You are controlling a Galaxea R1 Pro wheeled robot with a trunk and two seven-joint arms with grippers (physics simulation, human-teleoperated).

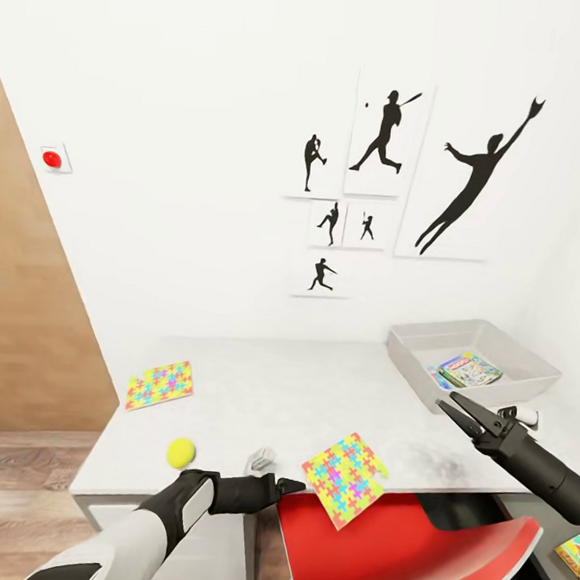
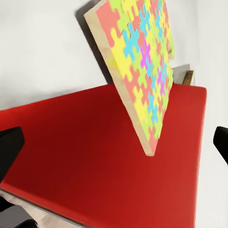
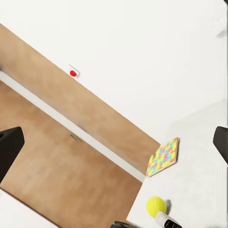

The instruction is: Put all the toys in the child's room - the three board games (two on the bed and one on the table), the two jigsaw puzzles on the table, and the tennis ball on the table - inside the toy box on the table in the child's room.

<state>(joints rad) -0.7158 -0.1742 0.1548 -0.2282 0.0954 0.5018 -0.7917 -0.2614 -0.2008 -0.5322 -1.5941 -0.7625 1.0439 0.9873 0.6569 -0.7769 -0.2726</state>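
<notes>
Jigsaw puzzle (image 1: 344, 477), a flat square of bright interlocking pieces, overhangs the table's (image 1: 317, 396) front edge above the red chair seat (image 1: 393, 548); the left claw (image 1: 287, 487) sits released beside it. Right claw (image 1: 454, 411) hangs open near the pale grey toy box (image 1: 415, 351) at the mottled table's right end.

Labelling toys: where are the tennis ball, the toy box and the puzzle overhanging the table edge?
tennis ball (image 1: 181, 452), head view, centre of ball.
toy box (image 1: 418, 370), head view, front wall.
overhanging puzzle (image 1: 343, 477), head view, patterned top face.

Bright, even, sharp; soft shadows
</notes>
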